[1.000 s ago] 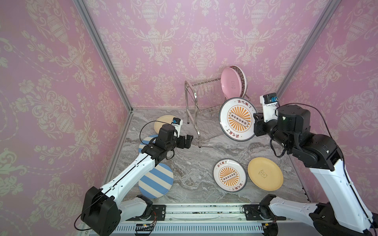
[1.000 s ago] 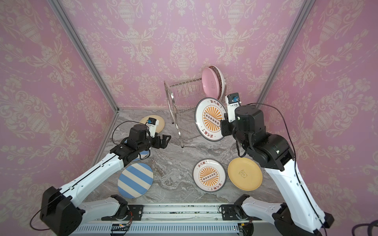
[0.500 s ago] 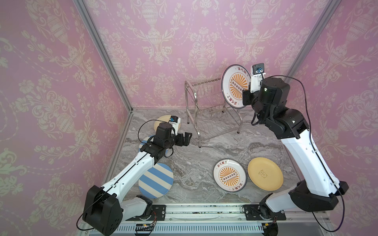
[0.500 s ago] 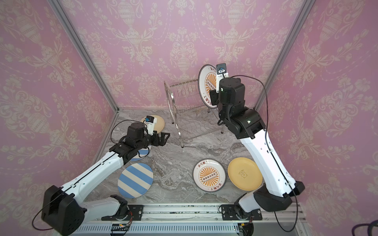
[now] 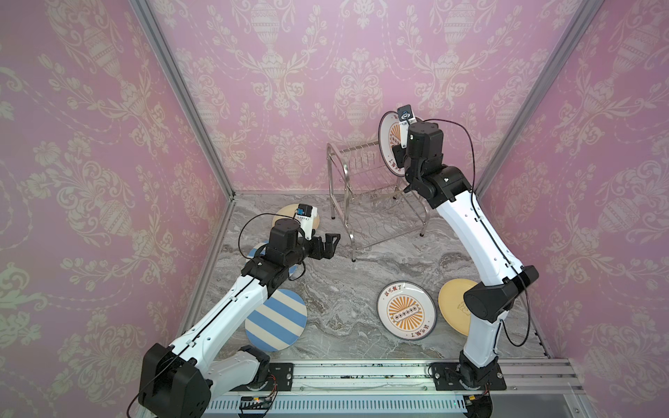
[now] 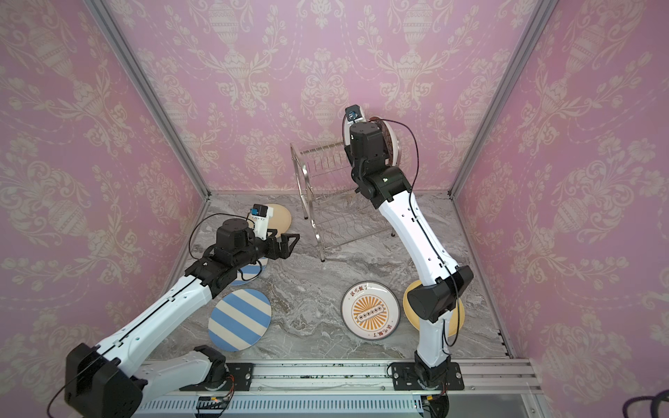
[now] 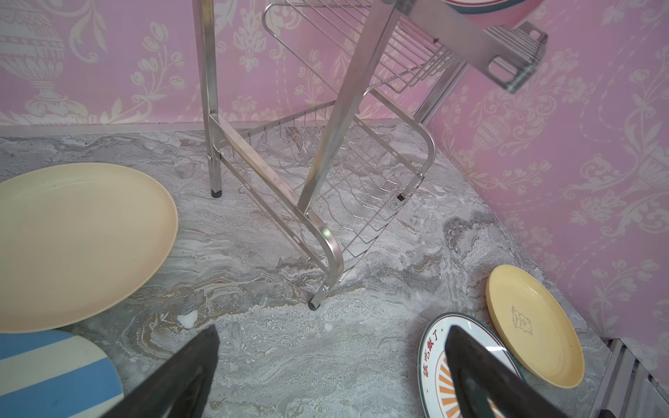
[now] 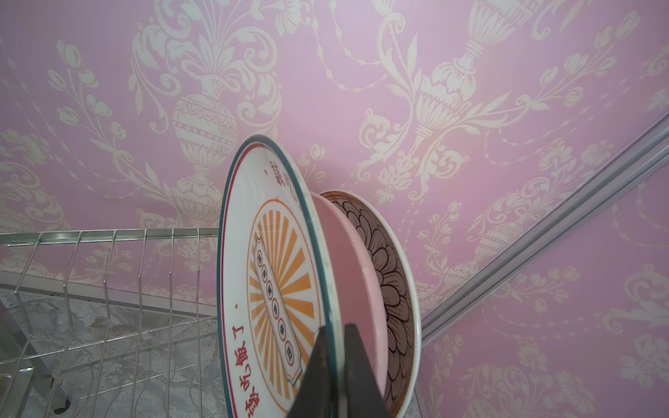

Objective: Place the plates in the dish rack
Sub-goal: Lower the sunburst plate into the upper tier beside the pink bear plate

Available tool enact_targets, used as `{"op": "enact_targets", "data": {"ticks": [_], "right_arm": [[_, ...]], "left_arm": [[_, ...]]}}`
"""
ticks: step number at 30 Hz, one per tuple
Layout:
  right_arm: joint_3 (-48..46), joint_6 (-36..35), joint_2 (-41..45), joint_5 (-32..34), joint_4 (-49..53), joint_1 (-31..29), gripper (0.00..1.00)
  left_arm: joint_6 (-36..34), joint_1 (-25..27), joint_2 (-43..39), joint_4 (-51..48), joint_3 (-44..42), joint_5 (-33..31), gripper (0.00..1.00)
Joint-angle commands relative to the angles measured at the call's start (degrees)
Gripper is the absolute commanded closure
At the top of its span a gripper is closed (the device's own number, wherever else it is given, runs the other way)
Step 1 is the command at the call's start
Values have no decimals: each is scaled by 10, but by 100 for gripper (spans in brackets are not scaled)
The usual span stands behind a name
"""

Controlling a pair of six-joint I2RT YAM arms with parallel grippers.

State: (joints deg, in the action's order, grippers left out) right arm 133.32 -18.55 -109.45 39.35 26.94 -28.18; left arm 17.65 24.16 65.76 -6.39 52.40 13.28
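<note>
right arm (image 5: 470,231) raised high; right gripper (image 8: 336,331) clamped on an upright sunburst plate (image 8: 275,275) beside the pink plate (image 8: 347,271). left arm (image 5: 231,307) stretched low; left gripper (image 5: 331,246) with jaws apart.

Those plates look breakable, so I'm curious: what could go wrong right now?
The right gripper pinches only the rim of the sunburst plate high on the dish rack; it could slip and fall. That plate stands beside the pink plate, so it might knock it or miss a slot.
</note>
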Motion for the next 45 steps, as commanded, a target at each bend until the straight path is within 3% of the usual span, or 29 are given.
{"op": "enact_targets", "data": {"ticks": [1,24,45], "right_arm": [[29,-30,4,28,-60,6,100],[39,-75,-50,73,-91,11,100],[-24,-74,-41,79,-97,15,100]], "left_arm": [[0,-8,-8,2,-11,10,1],[-2,-24,-30,-33,-32,20,1],[-2,-38,-34,-35,-41,25,1]]}}
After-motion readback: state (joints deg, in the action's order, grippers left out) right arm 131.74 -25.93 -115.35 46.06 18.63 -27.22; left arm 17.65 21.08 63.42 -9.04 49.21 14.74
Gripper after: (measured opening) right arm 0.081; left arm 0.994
